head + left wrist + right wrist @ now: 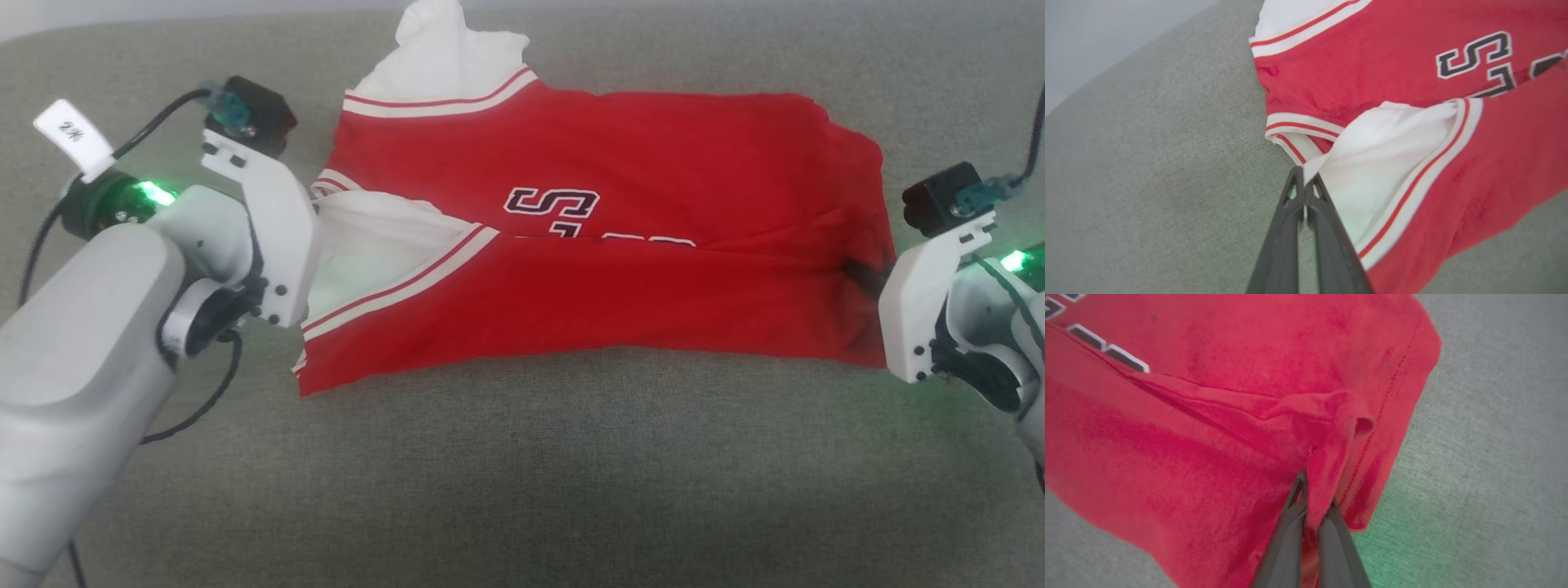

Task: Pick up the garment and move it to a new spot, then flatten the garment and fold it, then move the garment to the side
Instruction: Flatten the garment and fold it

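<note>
The left gripper was pinched shut on the garment's white sleeve end, and the right gripper was clamped on a fold of its red hem. The garment lay partly folded across the far middle of a grey fabric surface, a pale wall beyond the far edge. The left arm and right arm reached inward from opposite sides.

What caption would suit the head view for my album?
Left gripper and right gripper pinch a half-folded red jersey on grey fabric surface.
</note>
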You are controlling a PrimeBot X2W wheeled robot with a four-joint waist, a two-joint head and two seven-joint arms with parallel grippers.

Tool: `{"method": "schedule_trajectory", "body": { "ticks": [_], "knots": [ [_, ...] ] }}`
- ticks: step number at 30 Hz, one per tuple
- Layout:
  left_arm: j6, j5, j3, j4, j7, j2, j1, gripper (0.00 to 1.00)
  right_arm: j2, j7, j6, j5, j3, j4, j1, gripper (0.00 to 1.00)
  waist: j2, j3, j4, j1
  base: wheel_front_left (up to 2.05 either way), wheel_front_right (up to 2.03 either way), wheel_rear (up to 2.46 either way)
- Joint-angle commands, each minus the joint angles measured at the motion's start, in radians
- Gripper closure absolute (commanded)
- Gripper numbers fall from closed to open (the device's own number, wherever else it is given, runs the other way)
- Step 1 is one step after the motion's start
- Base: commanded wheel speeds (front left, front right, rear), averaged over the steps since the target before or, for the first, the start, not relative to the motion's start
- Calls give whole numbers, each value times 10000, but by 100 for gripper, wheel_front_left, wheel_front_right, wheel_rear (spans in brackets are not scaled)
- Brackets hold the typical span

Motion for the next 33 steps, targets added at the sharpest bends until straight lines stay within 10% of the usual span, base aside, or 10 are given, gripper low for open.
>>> {"method": "schedule_trajectory", "body": {
  "ticks": [1, 13, 16, 18, 19, 21, 33],
  "knots": [
    [-146, -63, -62, 436, 16, -225, -217, 100, 135, 61, -18, -106, -37, 232, -181, 100, 0, 132, -56, 0, 0, 0, 0],
    [-992, -536, -351, 3397, 66, -1519, -720, 100, 1065, 941, -20, -348, 22, 1549, -659, 99, 0, 343, -148, 0, 0, 0, 0],
    [-1044, -616, -332, 3716, 82, -1633, -755, 92, 1158, 1040, -19, -318, 35, 1618, -742, 79, 0, 312, -156, 0, 0, 0, 0],
    [-1074, -675, -306, 3953, 121, -1649, -891, 69, 1191, 1147, -17, -287, 39, 1626, -779, 53, 0, 245, -156, 0, 0, 0, 0],
    [-1084, -695, -302, 4027, 153, -1681, -917, 57, 1202, 1189, -17, -273, 46, 1602, -793, 0, 0, 192, -150, 0, 0, 0, 0],
    [-1110, -721, -291, 4102, 140, -1715, -1012, 2, 1187, 1240, -17, -192, 46, 1461, -771, 0, 0, 83, -128, 0, 0, 0, 0],
    [-704, -1053, -157, 3376, 664, -1320, -716, 0, 728, -453, -19, -697, -1127, 403, -260, 0, 0, -663, 45, 0, 0, 0, 0]
  ]
}}
